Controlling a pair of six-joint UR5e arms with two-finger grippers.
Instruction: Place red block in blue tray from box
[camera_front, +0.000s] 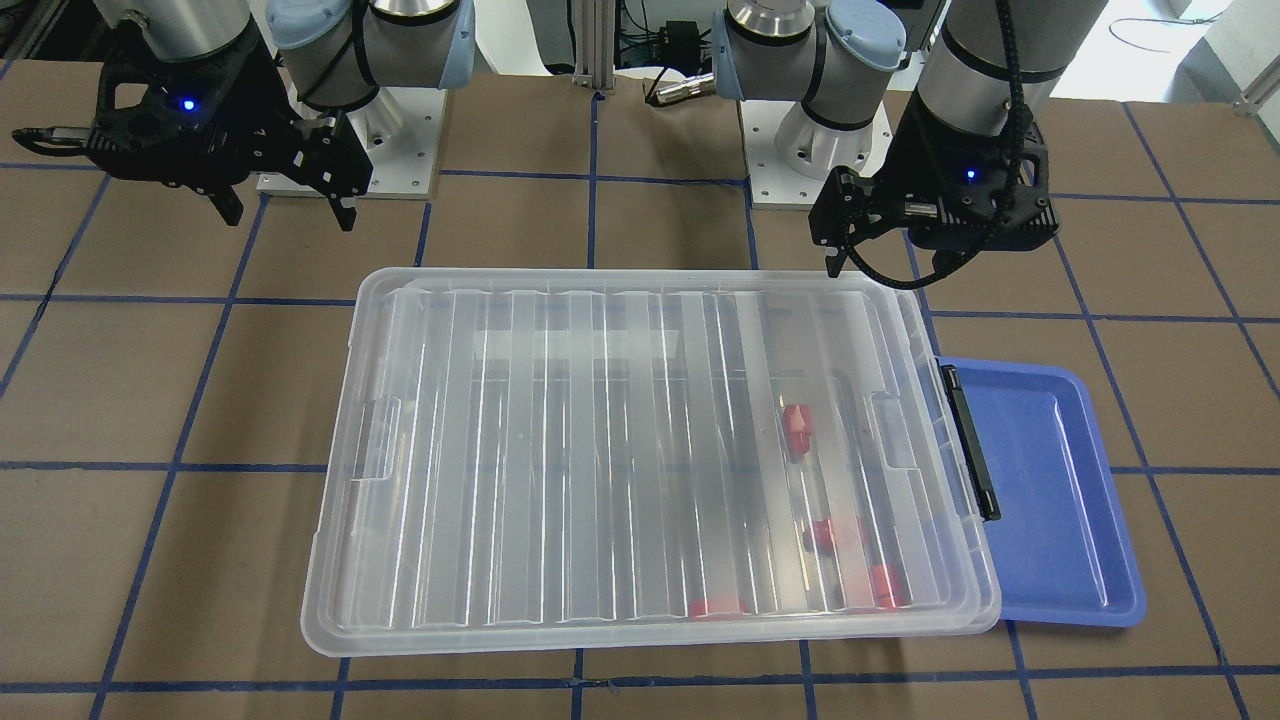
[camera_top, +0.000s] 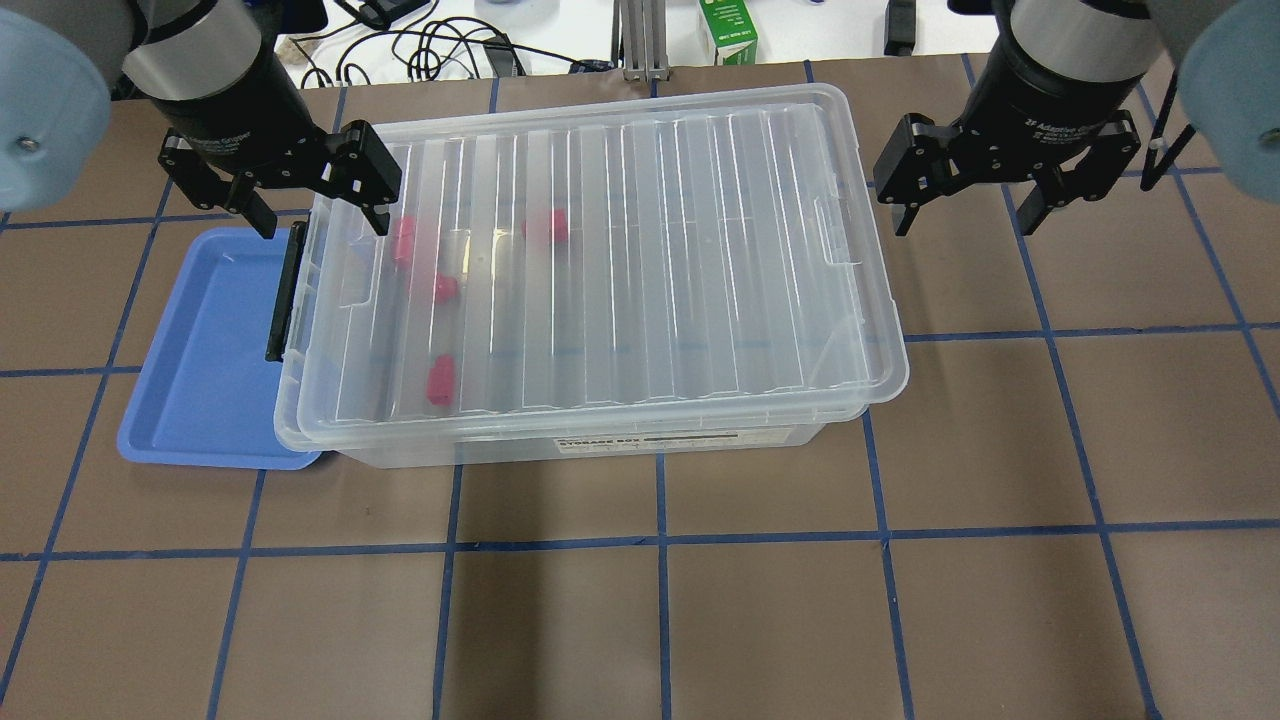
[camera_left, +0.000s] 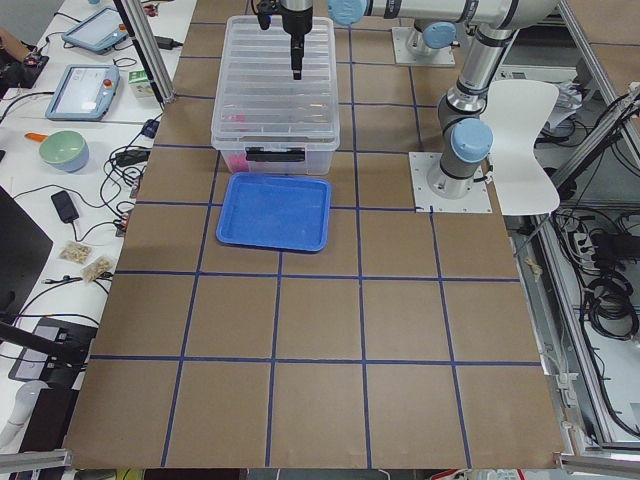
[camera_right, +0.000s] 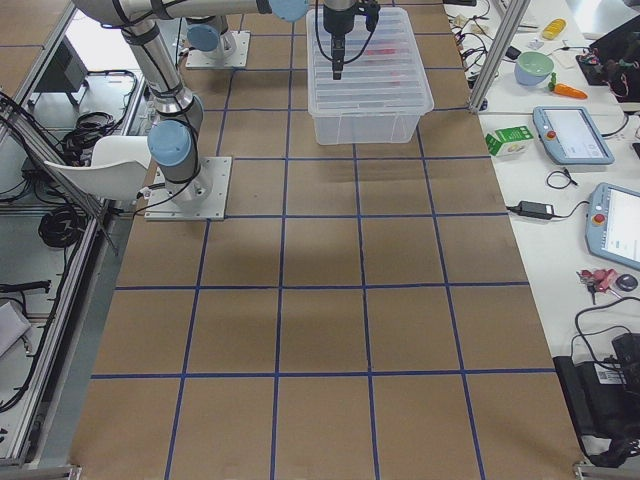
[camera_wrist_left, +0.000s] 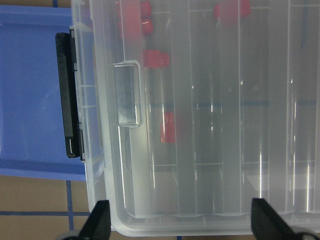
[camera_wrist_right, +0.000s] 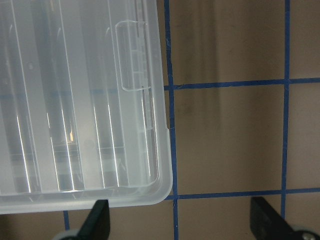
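Robotics lab, blue-taped grid table (camera_top: 760, 620), teach pendants (camera_right: 572, 135), loose cables (camera_left: 605, 290), bolted arm bases (camera_left: 452, 188).

The white label (camera_top: 650, 440) on the near wall of the box (camera_top: 650, 250) reads "STORAGE BOX"; the smaller print beside these words is too fine to read. The black body of the right gripper (camera_top: 965, 215) carries "2F Adaptive", and the rest is not legible. The print on the green carton (camera_top: 727, 30) cannot be read.
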